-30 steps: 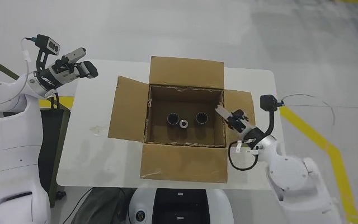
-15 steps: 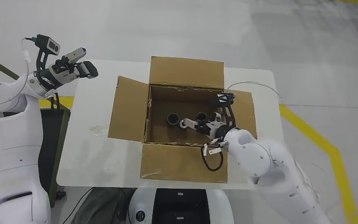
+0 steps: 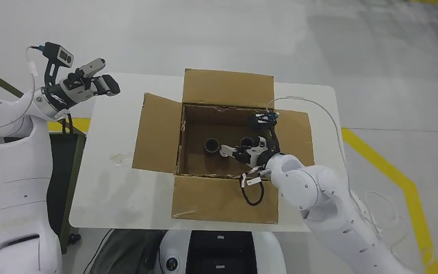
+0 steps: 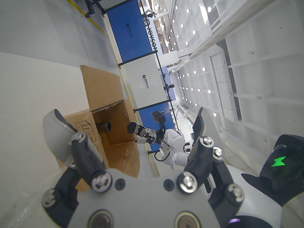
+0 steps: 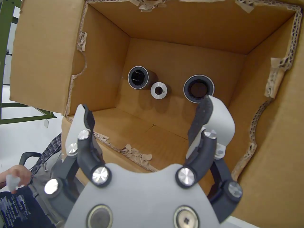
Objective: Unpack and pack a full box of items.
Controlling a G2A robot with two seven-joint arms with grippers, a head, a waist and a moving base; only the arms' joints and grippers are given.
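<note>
In the top view, the cardboard box (image 3: 228,88) sits mid-table (image 3: 116,185) with all four flaps splayed. The right gripper (image 3: 241,152) hangs inside it, coming in from the box's 4 o'clock corner. The left gripper (image 3: 109,85) hovers at the box's 10 o'clock, above the table corner and well apart from the box.

In the left wrist view, its jaws stand wide apart with nothing between them.

In the right wrist view, this arm's jaws are also spread and empty above three upright parts in a row on the box floor. They are a black tube (image 5: 138,77), a small silver sleeve (image 5: 159,90) just beside it, possibly touching, and a second black tube (image 5: 198,88) partly behind one fingertip.

The spread looks wide enough to take in more than one part. Closing carelessly could knock the sleeve over or pinch two pieces together. A smooth round tube may also slip, and the wrist could catch the torn rim in so deep a box.
</note>
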